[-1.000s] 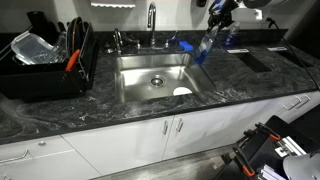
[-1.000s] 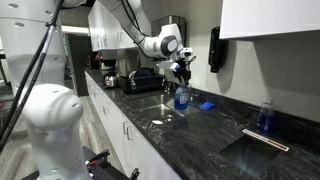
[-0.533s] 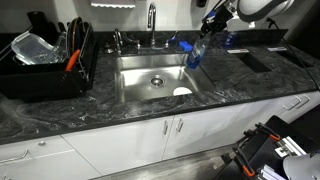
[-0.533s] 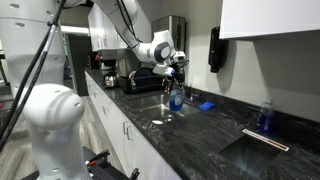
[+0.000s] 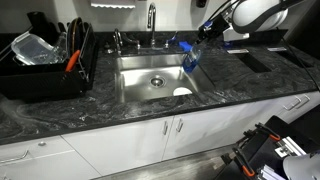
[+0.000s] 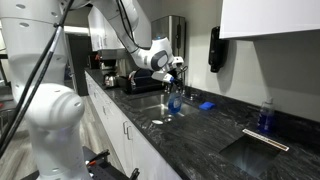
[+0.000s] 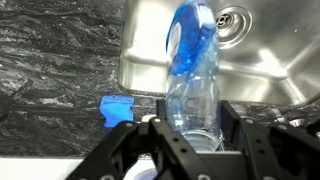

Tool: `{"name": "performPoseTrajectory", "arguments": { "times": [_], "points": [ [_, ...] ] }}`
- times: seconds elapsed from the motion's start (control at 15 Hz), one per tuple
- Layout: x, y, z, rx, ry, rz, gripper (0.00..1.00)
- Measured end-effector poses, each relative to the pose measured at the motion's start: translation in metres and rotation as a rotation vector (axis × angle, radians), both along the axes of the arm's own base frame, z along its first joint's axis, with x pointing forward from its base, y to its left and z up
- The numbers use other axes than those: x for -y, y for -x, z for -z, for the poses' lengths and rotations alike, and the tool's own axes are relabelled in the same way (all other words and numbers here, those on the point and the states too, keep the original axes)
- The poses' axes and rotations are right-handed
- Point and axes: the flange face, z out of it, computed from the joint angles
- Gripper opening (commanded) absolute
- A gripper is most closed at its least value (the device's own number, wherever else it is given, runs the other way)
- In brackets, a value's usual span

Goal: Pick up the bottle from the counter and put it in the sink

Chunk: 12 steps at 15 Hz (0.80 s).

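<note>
My gripper is shut on the translucent blue bottle, its fingers clamped on the bottle's wide end. The bottle hangs tilted in the air over the right rim of the stainless steel sink. In the wrist view its blue part points toward the sink and the round drain. From the side the bottle hangs below the gripper, above the dark marbled counter. A small flat blue object lies on the counter beside the sink.
A faucet stands behind the sink, and a white round item lies in the basin's right corner. A black dish rack with dishes fills the counter's left end. Another blue bottle stands near a square opening in the counter.
The gripper has carried the bottle leftward from over the counter to the sink's right rim. The grip on the bottle is unchanged.
</note>
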Motion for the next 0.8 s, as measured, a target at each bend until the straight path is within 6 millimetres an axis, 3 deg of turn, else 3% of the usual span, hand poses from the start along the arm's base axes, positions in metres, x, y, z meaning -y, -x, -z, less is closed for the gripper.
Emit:
{"name": "performPoseTrajectory", "arguments": {
  "times": [0.47, 0.8],
  "points": [
    [0.003, 0.000, 0.038, -0.021, 0.016, -0.030, 0.28],
    [0.030, 0.002, 0.068, -0.082, 0.064, 0.003, 0.28]
  ]
}}
